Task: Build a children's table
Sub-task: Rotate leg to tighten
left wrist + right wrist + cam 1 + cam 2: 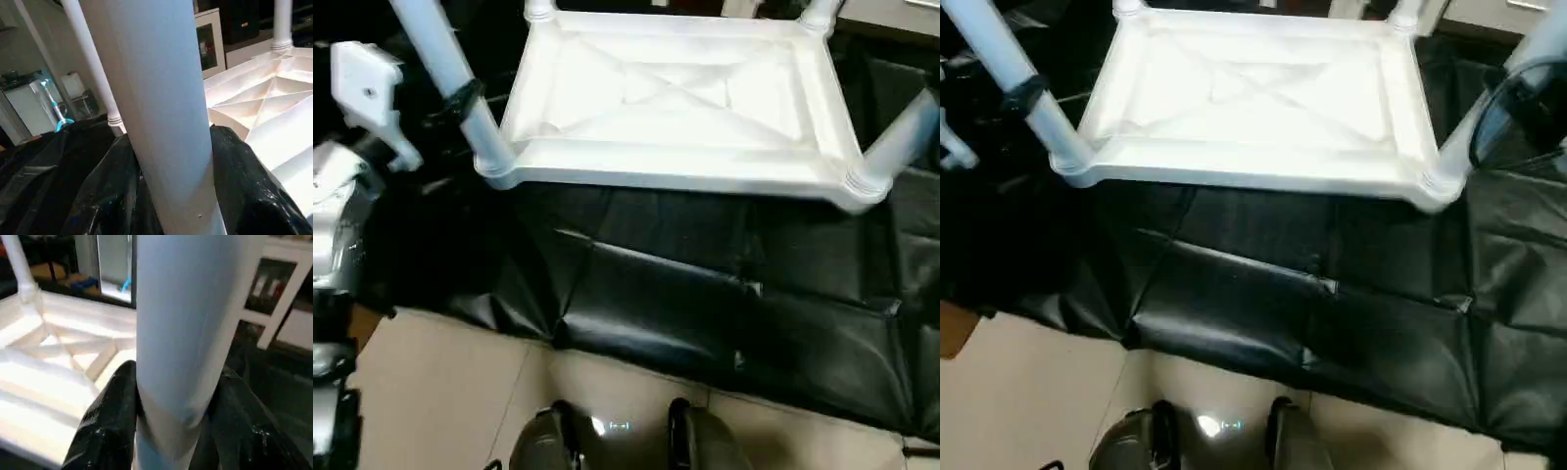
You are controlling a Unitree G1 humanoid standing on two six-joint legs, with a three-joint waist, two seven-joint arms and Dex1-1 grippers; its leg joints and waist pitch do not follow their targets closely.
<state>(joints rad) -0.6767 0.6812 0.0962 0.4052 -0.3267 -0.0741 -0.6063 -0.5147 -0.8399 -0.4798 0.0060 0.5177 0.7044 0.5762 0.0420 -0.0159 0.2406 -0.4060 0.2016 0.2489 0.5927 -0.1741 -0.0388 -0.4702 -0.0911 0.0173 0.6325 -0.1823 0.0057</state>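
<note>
Upturned tabletop (675,93) on black sheeting (705,304); left gripper (171,196) and right gripper (171,426) clamp near-corner legs (450,73) (1503,103).

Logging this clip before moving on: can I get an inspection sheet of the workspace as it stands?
Surface: black sheeting over the work area, creased; beige floor in front.
Job's things: table top lies underside up, X ribs showing; four legs stand in the corner sockets.
Clutter: nothing seen.
Grippers: left gripper shut on near-left leg; right gripper shut on near-right leg.
Cables: nothing seen.
Surroundings: white shelving and a framed picture behind.
</note>
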